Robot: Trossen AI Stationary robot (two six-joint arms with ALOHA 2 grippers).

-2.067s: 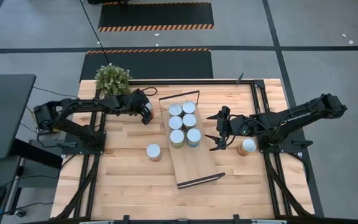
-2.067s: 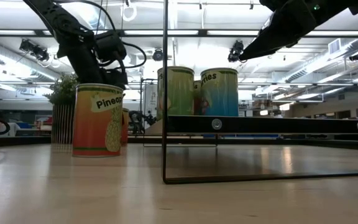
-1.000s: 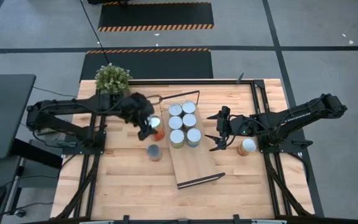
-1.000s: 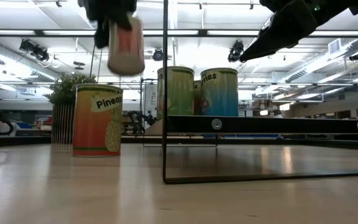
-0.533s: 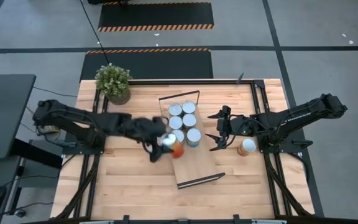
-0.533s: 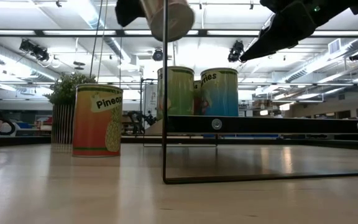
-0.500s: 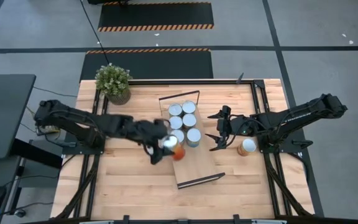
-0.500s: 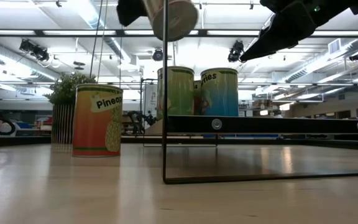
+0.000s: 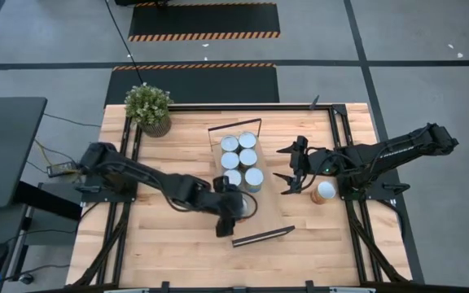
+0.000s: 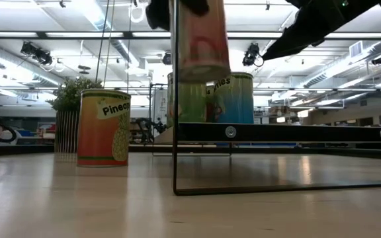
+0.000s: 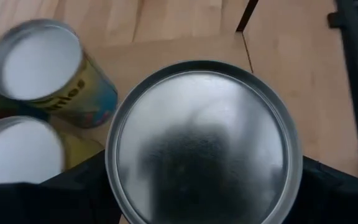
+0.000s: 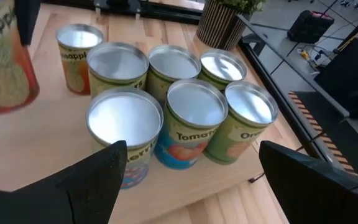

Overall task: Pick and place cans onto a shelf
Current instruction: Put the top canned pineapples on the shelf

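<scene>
My left gripper [image 9: 233,210] is shut on a can [image 10: 202,39] with a red-orange label. It holds the can in the air over the near part of the shelf [image 9: 260,216], a light-wood board with black wire frames at its ends. Six cans [image 9: 248,157] stand in two rows on the far part of the board. A pineapple can [image 10: 103,127] stands on the table left of the shelf. Another can [image 9: 326,190] stands on the table by the right arm. My right gripper [image 9: 294,168] is open and empty, right of the shelf's cans. My left gripper pinches the can's side near its top rim [image 11: 120,186] between its two fingers, one on each side. The fingers come from above, pointing down, and the silvery round top [image 11: 204,143] faces the wrist. The can hangs upright, lifted clear of the shelf board.
A potted green plant [image 9: 149,106] stands at the table's far left corner. The shelf's near wire frame [image 9: 263,236] stands just in front of the held can. Bare board lies between the six cans and that frame.
My left gripper has carried the can from the table's far left toward the near and right, past the pineapple can, to a place over the shelf's near part. The can was tilted on the way and is upright now, higher than at first.
</scene>
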